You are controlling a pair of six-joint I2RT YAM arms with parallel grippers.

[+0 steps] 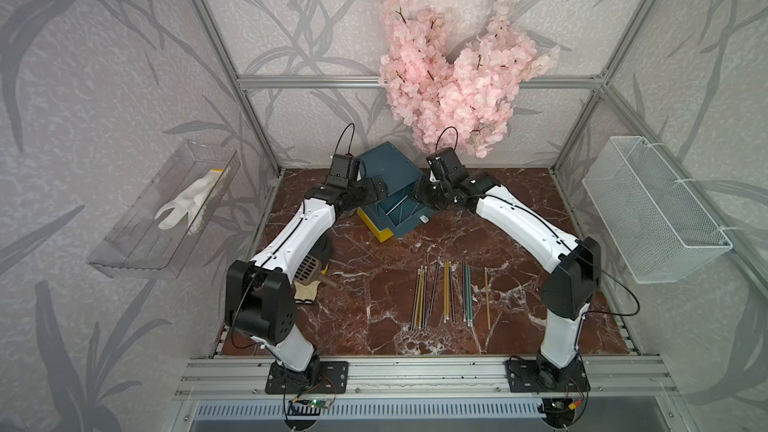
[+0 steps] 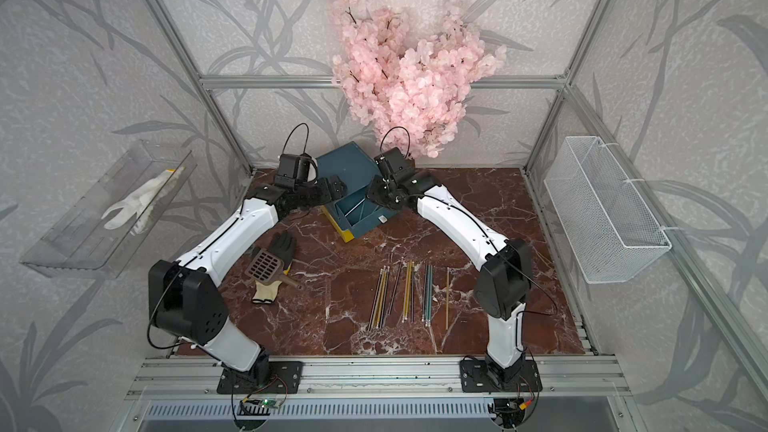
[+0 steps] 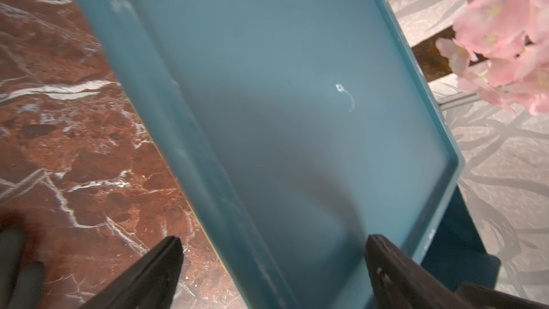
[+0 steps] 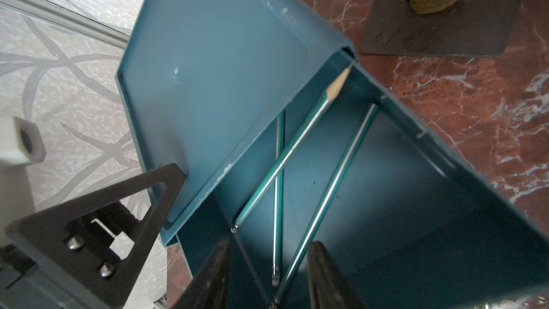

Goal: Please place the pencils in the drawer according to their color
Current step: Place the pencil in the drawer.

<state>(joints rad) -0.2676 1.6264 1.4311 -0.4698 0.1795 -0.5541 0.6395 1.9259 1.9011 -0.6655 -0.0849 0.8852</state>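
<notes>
Red-brown marble table (image 1: 374,326), grey leaf-pattern walls on all sides. At upper centre of the table in both top views sits the teal chest (image 1: 384,164), turned corner-on. Its open teal drawer (image 1: 401,214) sticks out toward the lower frame, with the yellow bottom drawer (image 1: 375,229) poking out beneath.

Jaws of the left gripper (image 3: 273,238) are spread wide and empty over the chest's flat top panel. In the right wrist view, one of its fingers (image 4: 166,185) reaches past that panel's raised rim, its tip over the flat panel.

Jaws of the right gripper (image 4: 269,245) are part-way apart above the open drawer. One teal pencil (image 4: 335,179) runs up between them, nearer one finger. The gap is far wider than the pencil, and contact is unclear. Two other teal pencils (image 4: 309,126) lie crossed on the drawer floor.

The left arm (image 1: 291,230) and right arm (image 1: 523,222) rise from bases at the lower frame edge. Elbows point outward and forearms lean in to the chest.

Loose pencils (image 1: 449,297) in yellow, dark and teal lie in a rough row at lower centre, well apart from the chest.
</notes>
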